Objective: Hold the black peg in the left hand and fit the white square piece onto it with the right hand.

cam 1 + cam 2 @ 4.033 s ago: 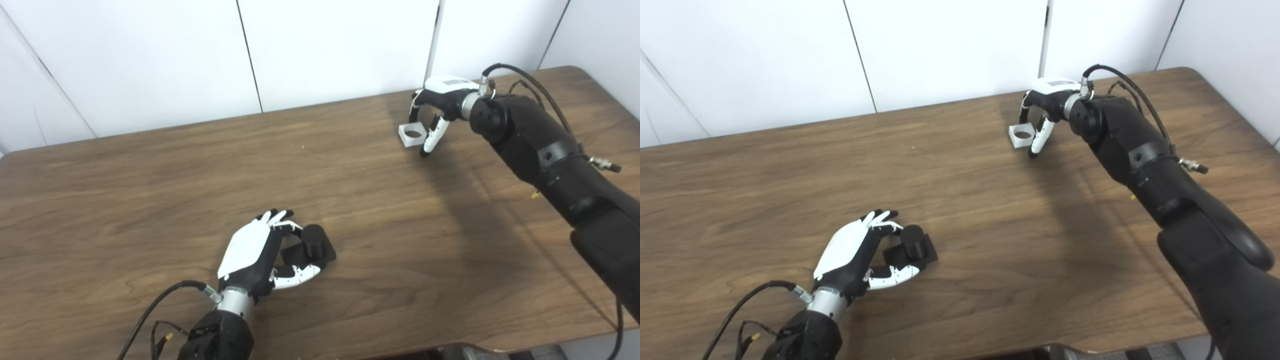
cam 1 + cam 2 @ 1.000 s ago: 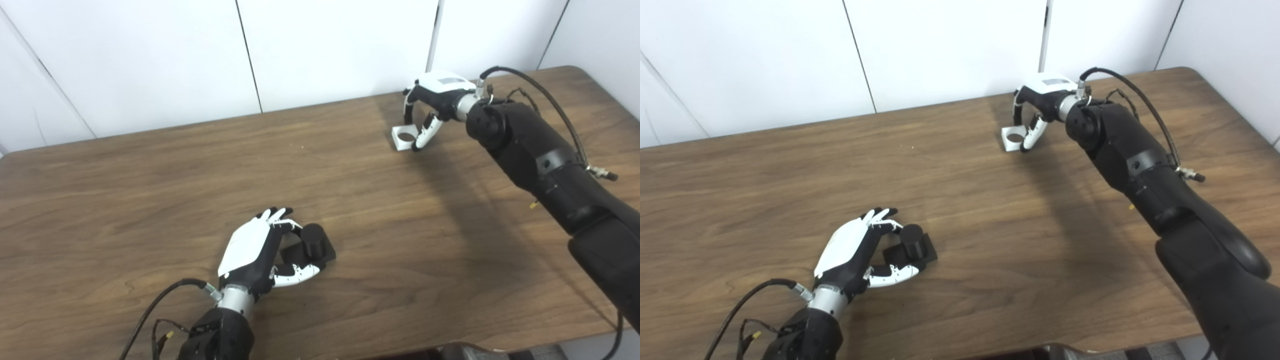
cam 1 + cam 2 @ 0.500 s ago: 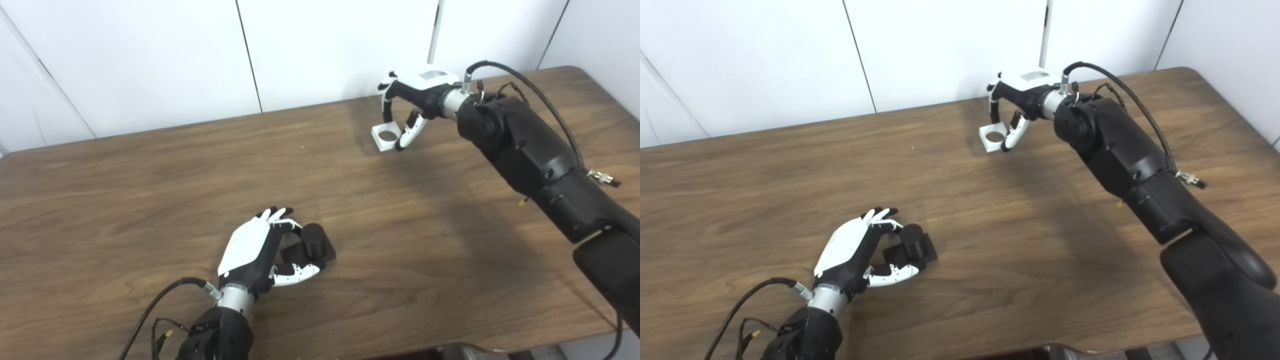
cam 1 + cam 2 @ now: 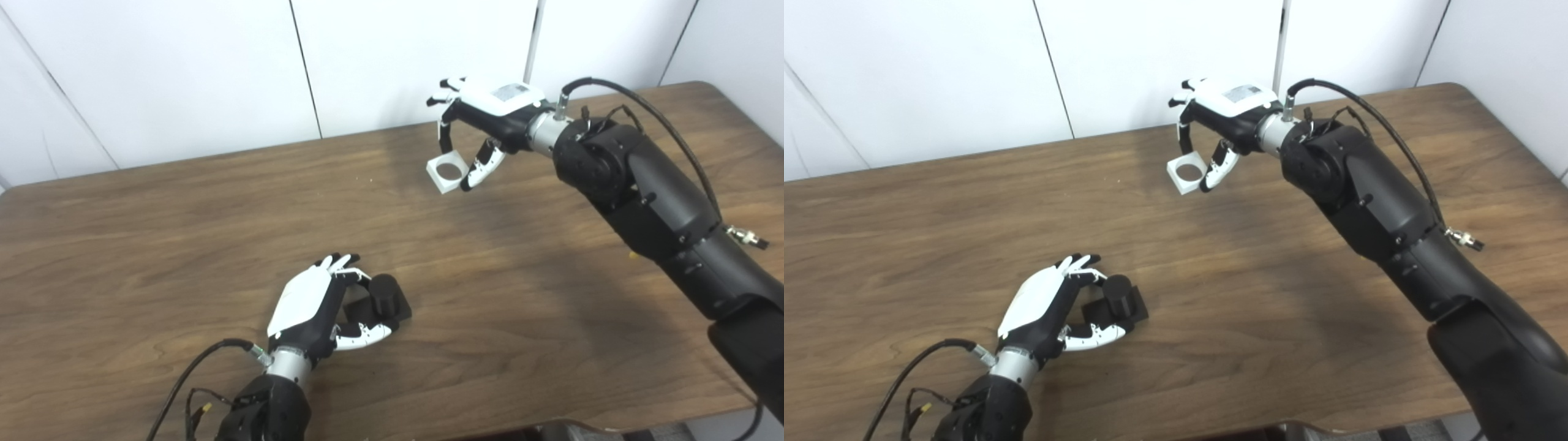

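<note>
the left hand clasps the black cylindrical peg on its square base, resting on the brown wooden table at about 6 o'clock. toward 1 o'clock the right hand pinches the white square piece with a round hole, lifted above the tabletop.
</note>
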Available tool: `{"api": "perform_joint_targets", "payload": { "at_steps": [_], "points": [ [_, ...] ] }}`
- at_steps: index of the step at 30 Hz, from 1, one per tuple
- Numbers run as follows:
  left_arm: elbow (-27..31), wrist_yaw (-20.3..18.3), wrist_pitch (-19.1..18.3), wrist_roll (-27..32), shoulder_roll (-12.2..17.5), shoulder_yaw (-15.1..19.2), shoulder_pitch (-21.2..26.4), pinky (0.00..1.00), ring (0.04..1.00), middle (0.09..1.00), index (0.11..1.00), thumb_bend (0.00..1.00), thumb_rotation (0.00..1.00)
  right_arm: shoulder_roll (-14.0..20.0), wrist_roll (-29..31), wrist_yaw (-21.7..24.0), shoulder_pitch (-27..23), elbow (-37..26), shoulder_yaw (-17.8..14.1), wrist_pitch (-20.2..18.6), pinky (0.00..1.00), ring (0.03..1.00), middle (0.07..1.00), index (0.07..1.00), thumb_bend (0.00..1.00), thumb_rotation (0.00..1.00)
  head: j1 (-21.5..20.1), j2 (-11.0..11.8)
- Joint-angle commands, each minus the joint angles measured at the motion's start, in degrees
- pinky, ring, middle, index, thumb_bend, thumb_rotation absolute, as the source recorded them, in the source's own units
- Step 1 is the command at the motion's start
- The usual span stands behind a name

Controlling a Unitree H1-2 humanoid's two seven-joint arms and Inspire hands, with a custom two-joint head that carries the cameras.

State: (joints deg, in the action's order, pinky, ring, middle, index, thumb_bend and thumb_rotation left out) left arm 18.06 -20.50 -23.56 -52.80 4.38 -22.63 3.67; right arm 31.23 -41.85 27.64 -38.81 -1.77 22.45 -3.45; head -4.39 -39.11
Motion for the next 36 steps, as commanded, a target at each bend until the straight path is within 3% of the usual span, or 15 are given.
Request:
{"api": "perform_joint_targets", "payload": {
  "at_steps": [1, 17, 36],
  "points": [
    [-0.4, -0.8, -1.1, -0.3, 0.4, 0.1, 0.7, 1.0, 1.0, 0.945, 0.642, 0.54, 0.3, 0.0, 0.6, 1.2, -2.5, -4.6, -1.5, -0.2, 1.0, 1.0, 0.93, 0.49, 0.53, 0.15, 0.0, 0.0],
    [-0.4, -0.8, -1.6, -0.9, -0.2, -0.3, 0.6, 1.0, 1.0, 0.946, 0.645, 0.53, 0.29, -4.5, 2.8, 11.5, 0.1, -19.3, -1.9, -3.2, 1.0, 1.0, 0.911, 0.49, 0.53, 0.15, 0.8, -1.0],
    [-1.4, 0.5, -1.3, -0.3, -1.1, -0.1, 0.9, 1.0, 1.0, 0.939, 0.637, 0.54, 0.29, -4.9, 3.7, 14.0, 2.7, -21.4, -1.3, -0.7, 1.0, 1.0, 0.902, 0.489, 0.53, 0.15, 1.1, -1.5]
  ]
}}
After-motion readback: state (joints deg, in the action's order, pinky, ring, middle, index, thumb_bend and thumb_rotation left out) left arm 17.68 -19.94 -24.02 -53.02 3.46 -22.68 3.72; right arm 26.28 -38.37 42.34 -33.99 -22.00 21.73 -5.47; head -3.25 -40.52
